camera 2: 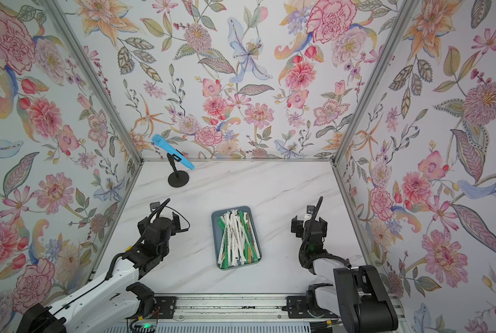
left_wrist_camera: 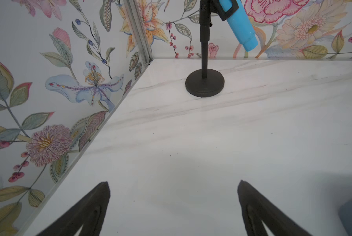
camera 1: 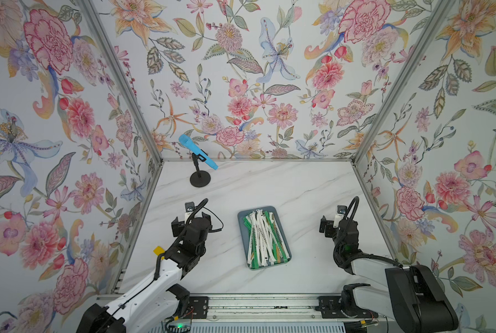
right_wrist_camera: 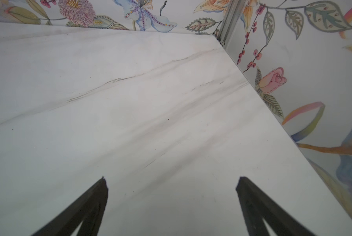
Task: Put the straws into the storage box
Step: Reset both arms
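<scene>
The straws (camera 1: 265,238) lie heaped in the storage box (camera 1: 242,230) at the middle of the worktop (camera 1: 270,184), so the task looks done. The left tool (left_wrist_camera: 174,183) and right tool (right_wrist_camera: 171,179), both spread apart and empty, are best lifted away without brushing its rim. Whether straw ends overhang the near rim is hard to see.

Straws (camera 1: 265,239) lie in storage box (camera 1: 242,214), seemingly all within rim, btwn left pincer (left_wrist_camera: 174,183) & right pincer (right_wrist_camera: 171,179); mic stand (camera 1: 200,179) behind.

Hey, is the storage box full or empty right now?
Full: the storage box holds a crisscrossed pile of green, white and tan straws covering most of its floor.
</scene>
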{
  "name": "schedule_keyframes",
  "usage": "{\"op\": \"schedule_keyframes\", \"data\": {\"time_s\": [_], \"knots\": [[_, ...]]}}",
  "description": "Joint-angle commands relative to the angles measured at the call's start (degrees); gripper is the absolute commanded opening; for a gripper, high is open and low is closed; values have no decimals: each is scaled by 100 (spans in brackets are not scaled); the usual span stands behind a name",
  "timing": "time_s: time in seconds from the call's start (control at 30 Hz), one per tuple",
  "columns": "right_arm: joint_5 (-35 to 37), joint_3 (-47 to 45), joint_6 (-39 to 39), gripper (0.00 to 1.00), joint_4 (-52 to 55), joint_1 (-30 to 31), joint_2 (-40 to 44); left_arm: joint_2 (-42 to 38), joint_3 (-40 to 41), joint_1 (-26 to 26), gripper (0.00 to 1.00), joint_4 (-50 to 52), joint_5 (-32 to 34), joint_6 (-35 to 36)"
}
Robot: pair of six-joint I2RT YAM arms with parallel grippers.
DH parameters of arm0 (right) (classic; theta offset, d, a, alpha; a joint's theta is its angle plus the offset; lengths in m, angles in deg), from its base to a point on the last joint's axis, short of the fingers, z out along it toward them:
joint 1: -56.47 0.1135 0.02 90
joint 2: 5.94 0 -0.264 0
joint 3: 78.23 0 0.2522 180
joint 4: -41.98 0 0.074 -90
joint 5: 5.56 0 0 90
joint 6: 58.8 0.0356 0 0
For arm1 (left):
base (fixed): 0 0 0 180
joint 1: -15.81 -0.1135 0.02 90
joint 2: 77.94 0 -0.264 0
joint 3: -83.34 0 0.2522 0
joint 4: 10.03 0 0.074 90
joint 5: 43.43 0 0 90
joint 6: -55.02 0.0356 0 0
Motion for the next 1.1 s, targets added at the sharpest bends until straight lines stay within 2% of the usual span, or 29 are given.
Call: {"op": "schedule_keyframes", "data": {"time_s": [0.0, 0.03, 0.1, 0.17, 0.23, 0.33, 0.37, 0.4, 0.47, 0.53, 0.6, 0.67, 1.07], "knots": [[-338, 141, -218, 99, -1940, -161, -707, 177, 536, -636, 100, -2388, -548, 1578], [-411, 247, -189, 99, -1927, -185, -962, 320, 657, -814, 100, -2730, -754, 1704], [-418, 242, -303, 99, -2786, -194, -1672, 765, 905, -1236, 100, -3631, -1048, 1969], [-512, 328, -135, 99, -1963, -226, -1316, 1261, 1227, -1596, 100, -4602, -1311, 2000], [-554, 302, -45, 99, -2398, -383, -1535, 1791, 1278, -1848, 100, -5444, -1641, 1995], [-480, 419, 96, 99, -1916, -443, -1384, 2561, 1028, -1999, 100, -6236, -1909, 2270], [-264, 470, 135, 99, -1915, -423, -1449, 2803, 1022, -2047, 100, -6534, -1949, 2263], [-121, 503, 113, 99, -1847, -364, -1449, 2934, 735, -2143, 100, -6335, -2147, 2021], [-50, 528, 97, 99, -1785, -334, -1428, 3398, 683, -2316, 100, -6598, -2585, 1937], [-38, 527, 99, 99, -1818, -329, -1454, 3975, 857, -2429, 100, -7611, -2693, 1935], [-47, 523, 94, 99, -1802, -329, -1444, 3563, 810, -2585, 100, -6877, -2872, 1677], [-39, 531, 93, 99, -1803, -329, -1456, 3765, 879, -2620, 100, -7437, -2970, 1723], [-162, 553, 49, 99, -1751, -321, -1445, 3764, 888, -2615, 100, -7393, -2951, 1733]]}}
